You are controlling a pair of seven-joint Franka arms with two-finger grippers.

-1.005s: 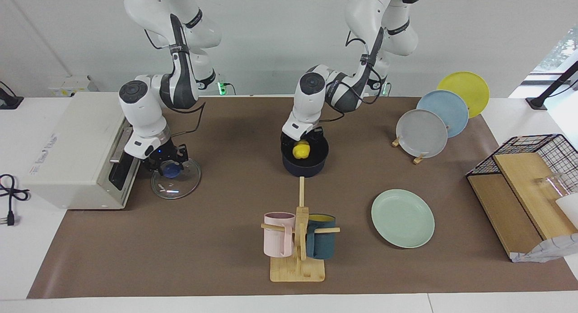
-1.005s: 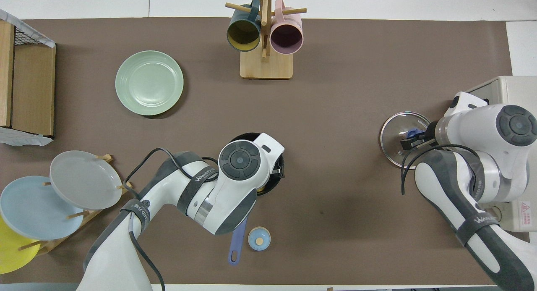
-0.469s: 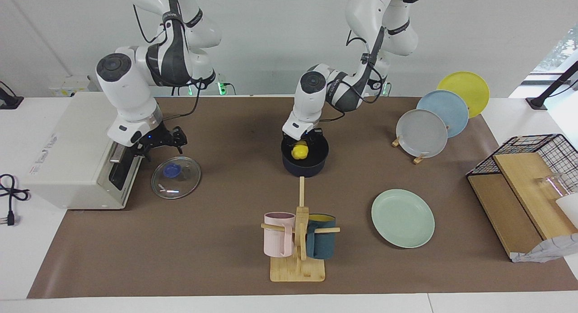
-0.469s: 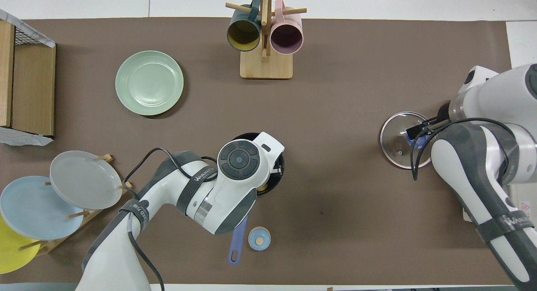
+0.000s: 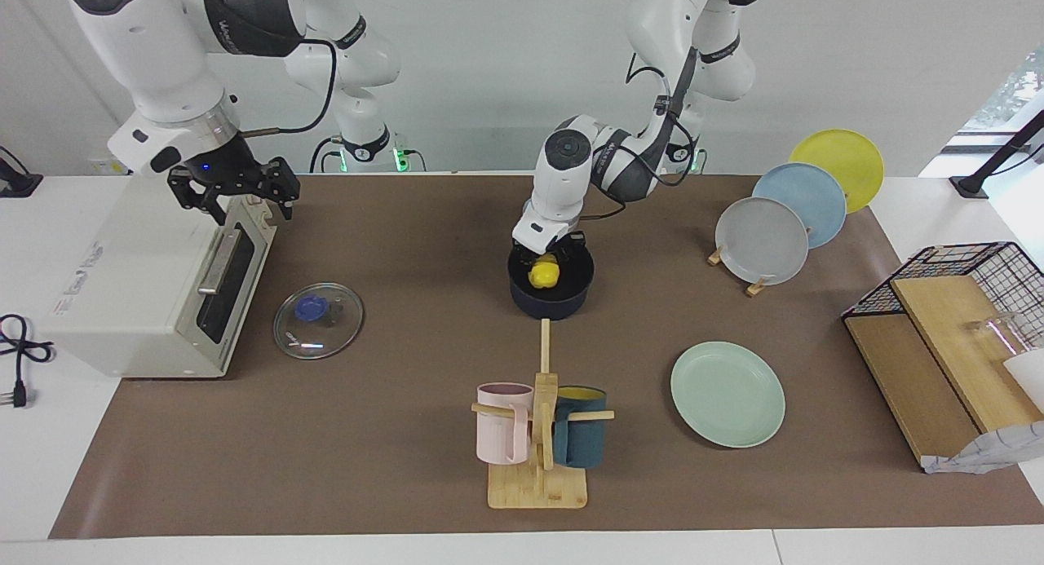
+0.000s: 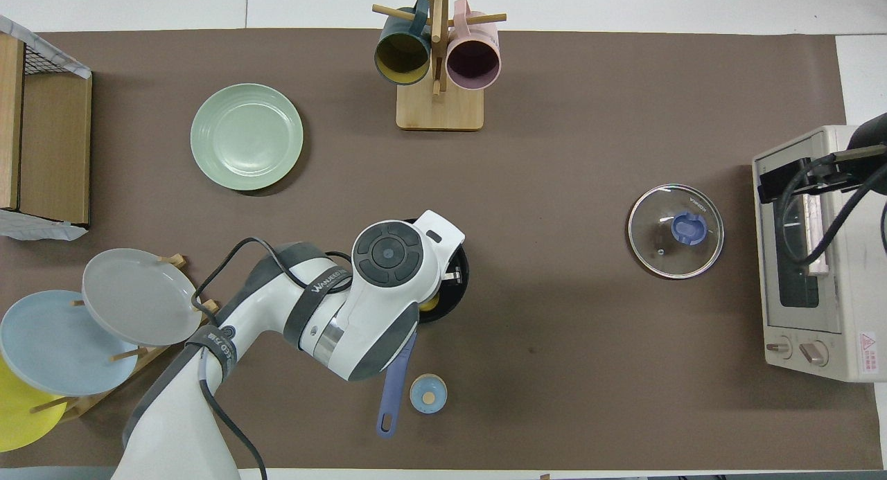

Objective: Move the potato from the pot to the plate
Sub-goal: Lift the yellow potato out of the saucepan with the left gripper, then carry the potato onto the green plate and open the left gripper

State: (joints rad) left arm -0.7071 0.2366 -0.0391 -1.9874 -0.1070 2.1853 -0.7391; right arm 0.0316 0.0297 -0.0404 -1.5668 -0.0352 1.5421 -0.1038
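Observation:
The yellow potato (image 5: 543, 271) lies inside the dark blue pot (image 5: 551, 302) in the middle of the table. My left gripper (image 5: 541, 259) reaches down into the pot and is shut on the potato. From above, the left arm covers most of the pot (image 6: 460, 286), and only a yellow sliver of the potato (image 6: 430, 303) shows. The pot's blue handle (image 6: 395, 390) points toward the robots. The mint-green plate (image 5: 727, 394) (image 6: 247, 136) lies bare, farther from the robots, toward the left arm's end. My right gripper (image 5: 235, 194) hangs open, high over the toaster oven.
A glass lid (image 5: 318, 320) with a blue knob lies beside the toaster oven (image 5: 139, 280). A mug rack (image 5: 538, 434) stands farther out than the pot. Grey, blue and yellow plates lean in a plate rack (image 5: 763, 240). A small blue round cap (image 6: 427, 393) lies by the pot handle. A wire basket (image 5: 971, 304) stands at the left arm's end.
The right gripper let go of the glass lid's knob, opened and rose over the toaster oven. The left gripper closed on the potato inside the pot.

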